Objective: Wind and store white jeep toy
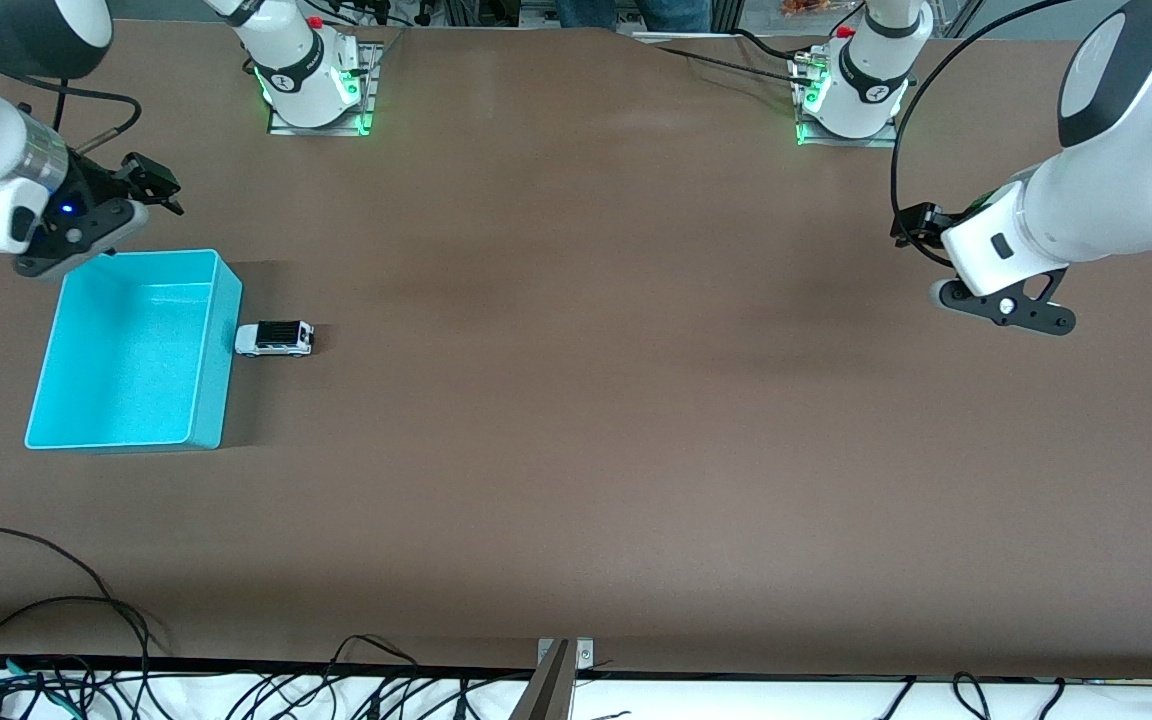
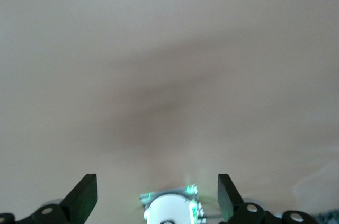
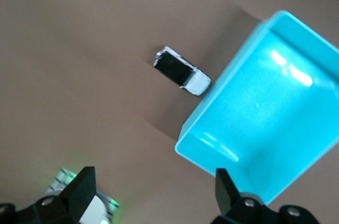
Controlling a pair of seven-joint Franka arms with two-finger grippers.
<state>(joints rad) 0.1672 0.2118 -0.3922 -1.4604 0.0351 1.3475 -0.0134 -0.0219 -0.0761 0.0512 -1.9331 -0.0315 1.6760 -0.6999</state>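
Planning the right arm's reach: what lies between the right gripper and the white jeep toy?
In the front view, only a corner of the cyan bin and bare brown table separate the right gripper from the white jeep toy.

This is a robotics lab bench: a wide work table covered in smooth brown sheeting (image 1: 576, 450) carries two white robot arm bases, one (image 1: 311, 75) near the edge farthest from the front camera toward the right arm's end and the other (image 1: 856, 85) toward the left arm's end, each bolted to a metal plate and glowing green. Loose black cables (image 1: 56, 640) trail along the table's edge nearest the front camera, and more wiring (image 1: 726, 62) runs to the bases.
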